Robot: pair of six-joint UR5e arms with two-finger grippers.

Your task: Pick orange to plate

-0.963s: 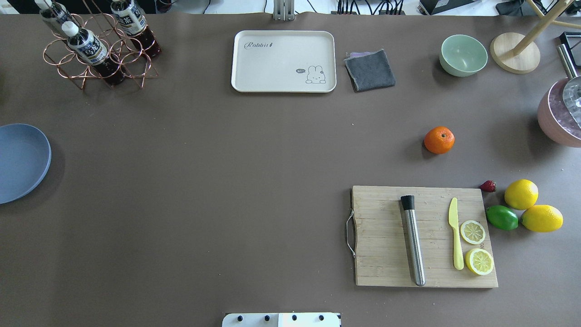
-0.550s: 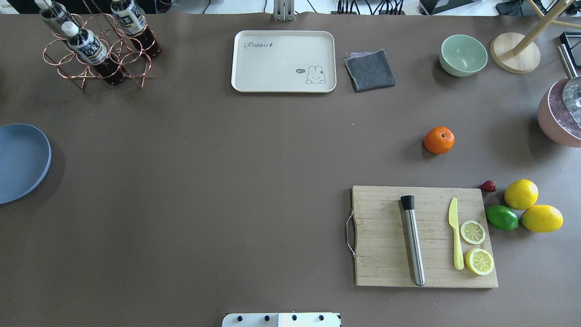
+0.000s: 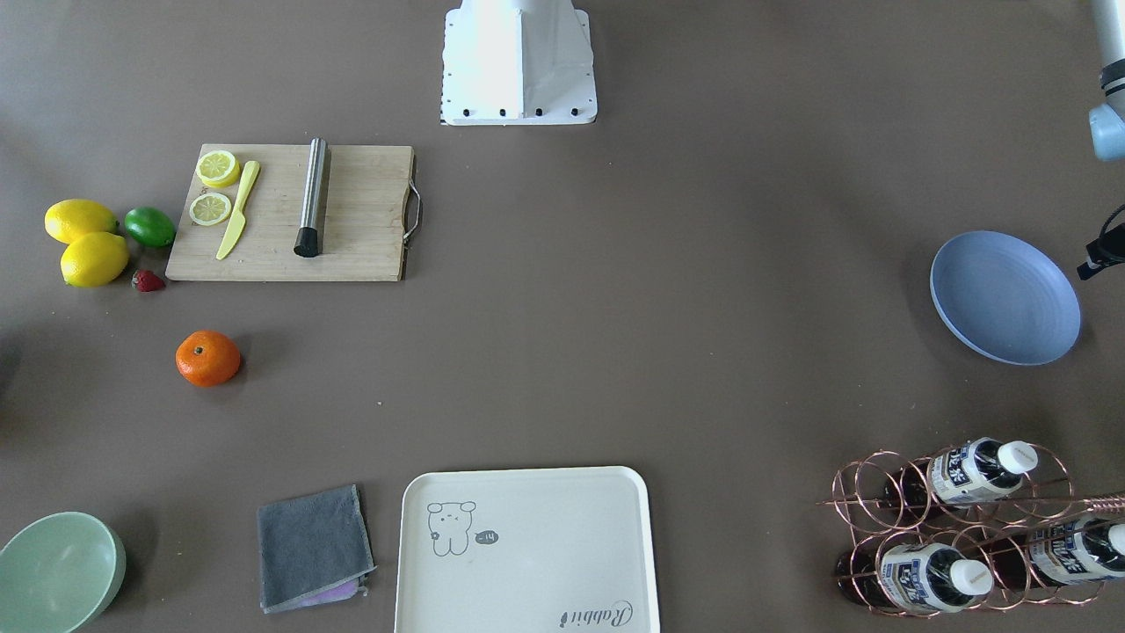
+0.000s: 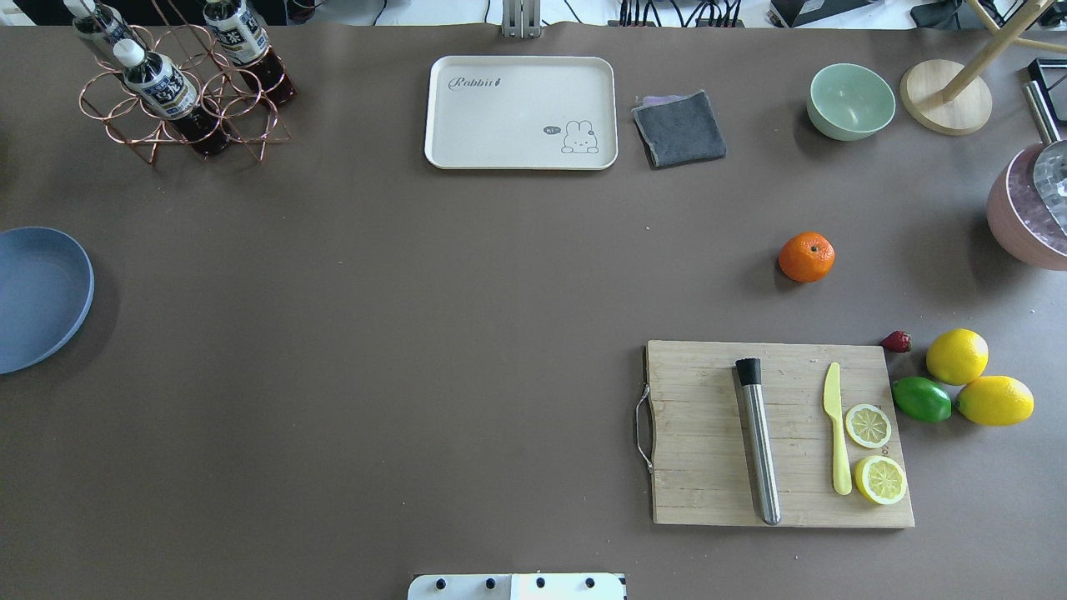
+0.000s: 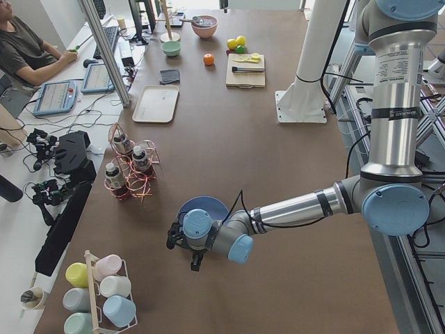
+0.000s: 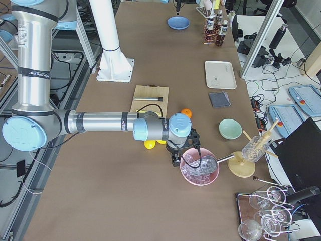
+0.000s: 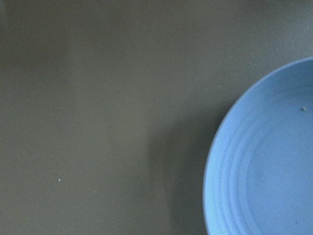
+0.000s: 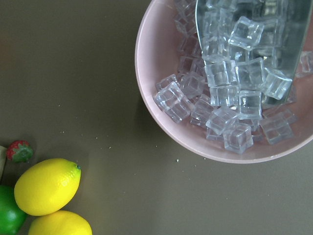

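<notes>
Orange (image 4: 806, 257), round and glossy with a dark stem dimple, sits on the matte brown table (image 4: 417, 333) at twelve o'clock from the slatted wooden board (image 4: 700, 433), apart from it. The plate (image 4: 37, 296), matte blue with faint concentric rings, lies at the table's nine o'clock edge, well apart. The left gripper (image 5: 182, 243) hovers beside the plate. The right gripper (image 6: 184, 150) hangs by the pink bowl (image 6: 199, 173) of clear ice cubes. Both grippers' jaws stand wide open.
</notes>
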